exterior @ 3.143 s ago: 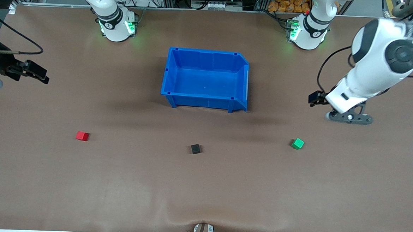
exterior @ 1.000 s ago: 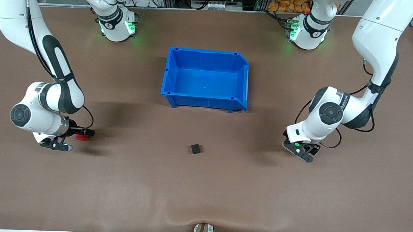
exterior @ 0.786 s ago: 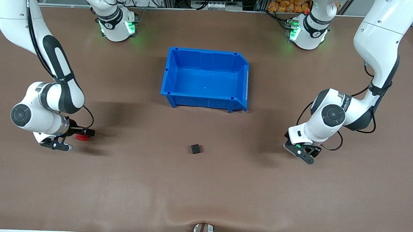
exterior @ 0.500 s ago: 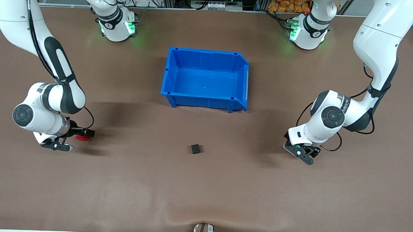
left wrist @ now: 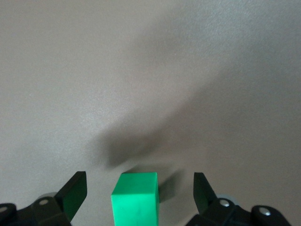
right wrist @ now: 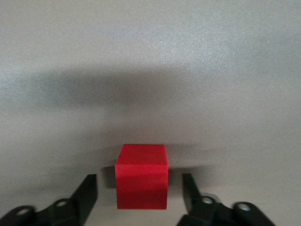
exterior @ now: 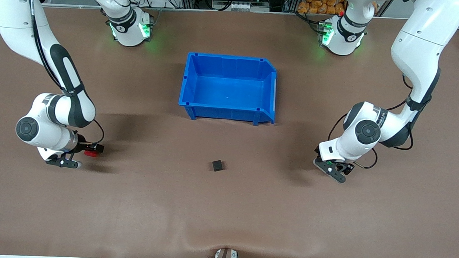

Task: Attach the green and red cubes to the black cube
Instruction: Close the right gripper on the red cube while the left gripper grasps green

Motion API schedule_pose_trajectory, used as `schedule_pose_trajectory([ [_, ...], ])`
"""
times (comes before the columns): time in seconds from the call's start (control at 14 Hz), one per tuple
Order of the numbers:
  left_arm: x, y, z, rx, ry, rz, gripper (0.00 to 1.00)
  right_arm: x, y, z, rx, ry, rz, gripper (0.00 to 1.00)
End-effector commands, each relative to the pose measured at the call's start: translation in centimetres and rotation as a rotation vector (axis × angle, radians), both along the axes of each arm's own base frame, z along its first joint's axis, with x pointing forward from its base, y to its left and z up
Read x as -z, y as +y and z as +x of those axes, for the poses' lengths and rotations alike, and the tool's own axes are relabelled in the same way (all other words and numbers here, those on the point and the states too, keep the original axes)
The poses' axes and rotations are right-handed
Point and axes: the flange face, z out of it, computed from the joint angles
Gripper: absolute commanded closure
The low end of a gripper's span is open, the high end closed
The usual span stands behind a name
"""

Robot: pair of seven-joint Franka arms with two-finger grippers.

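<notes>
Brown matting is covering your table (exterior: 225, 207), with the black cube (exterior: 217, 165) sitting just below frame centre. Your right gripper (right wrist: 139, 195) is straddling the red cube (right wrist: 141, 182) at centre-left, fingers spread with gaps either side. Your left gripper (left wrist: 140, 193), at centre-right, is standing wide apart around the green cube (left wrist: 135, 194).

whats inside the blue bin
Nothing: the blue bin shows a bare floor, with no cube in it. Only the floor strip just inside its wall nearest the front camera is hidden. The black cube sits on the table, nearer the camera than the bin.
</notes>
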Motion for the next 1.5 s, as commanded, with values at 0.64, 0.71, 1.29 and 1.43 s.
schedule_pose_trajectory([
  [0.64,0.4,1.0,-0.2,0.024,-0.001,0.011,0.40,-3.1,2.8,2.2,-0.333,-0.036,0.023,1.00],
  [0.71,0.4,1.0,-0.2,0.024,-0.001,0.011,0.47,-4.0,4.1,2.9,-0.384,-0.035,0.030,1.00],
  [1.29,0.0,0.6,0.1,-0.010,-0.009,0.002,1.00,-10.1,15.2,6.3,-0.926,-0.064,0.055,1.00],
  [1.43,-0.5,0.4,0.3,-0.069,-0.021,-0.006,1.00,-10.2,17.5,6.5,-1.087,-0.074,0.064,1.00],
])
